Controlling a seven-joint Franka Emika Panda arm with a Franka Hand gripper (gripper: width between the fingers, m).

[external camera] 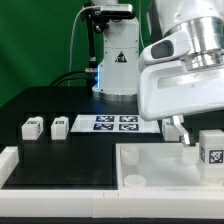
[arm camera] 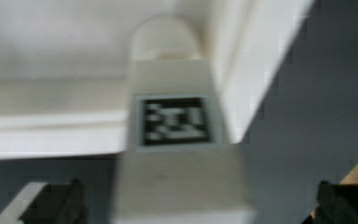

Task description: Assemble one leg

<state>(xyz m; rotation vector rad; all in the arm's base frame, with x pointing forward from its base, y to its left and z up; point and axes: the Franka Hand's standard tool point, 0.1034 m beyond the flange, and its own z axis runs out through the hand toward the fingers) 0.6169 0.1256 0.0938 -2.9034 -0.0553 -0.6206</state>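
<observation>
Gripper (external camera: 182, 129): fingers (arm camera: 48, 203) spread wide, one on each side of the leg, gripping nothing.
Leg (arm camera: 172, 150): tag towards the wrist camera, lying against a raised white wall.
Tray-like piece (external camera: 150, 152): near side of the table; tagged block (external camera: 211, 150) at its right end, by the gripper.
Spare legs (external camera: 32, 127): two, far left, outside the tray, beside the marker board (external camera: 105, 123).

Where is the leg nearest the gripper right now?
At the exterior view's far right, the leg sits inside the tray-like piece, close by the open gripper.
</observation>
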